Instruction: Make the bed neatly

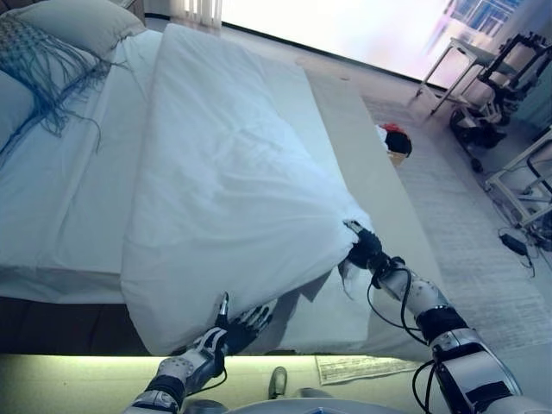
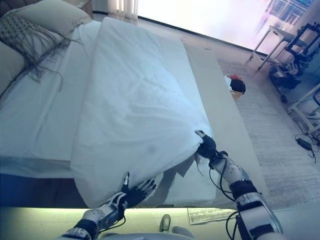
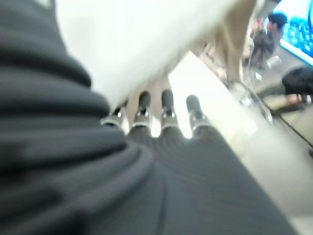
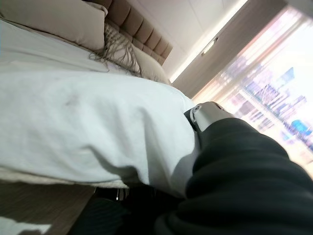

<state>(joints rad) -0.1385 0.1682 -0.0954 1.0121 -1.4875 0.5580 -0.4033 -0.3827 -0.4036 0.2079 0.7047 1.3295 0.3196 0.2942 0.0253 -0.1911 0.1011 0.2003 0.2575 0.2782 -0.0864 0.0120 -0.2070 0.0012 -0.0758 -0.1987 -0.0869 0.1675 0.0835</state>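
Note:
A white duvet (image 1: 224, 172) lies along the bed (image 1: 69, 207), and its near end hangs over the bed's near long side. My right hand (image 1: 364, 250) is at the duvet's near right corner and is shut on the cloth. In the right wrist view its thumb (image 4: 201, 115) presses on the duvet (image 4: 83, 127). My left hand (image 1: 235, 326) is at the duvet's lower hanging edge with its fingers spread and straight against the cloth. The left wrist view shows those fingers (image 3: 143, 105) reaching under the white cloth (image 3: 142, 44).
Pillows (image 1: 78, 21) and a fringed throw (image 1: 43, 60) lie at the head of the bed. A beige strip (image 1: 371, 147) runs along the bed's right side. A red and black object (image 1: 395, 140) sits on the floor beyond it. A table (image 1: 461, 56) and racks (image 1: 517, 60) stand far right.

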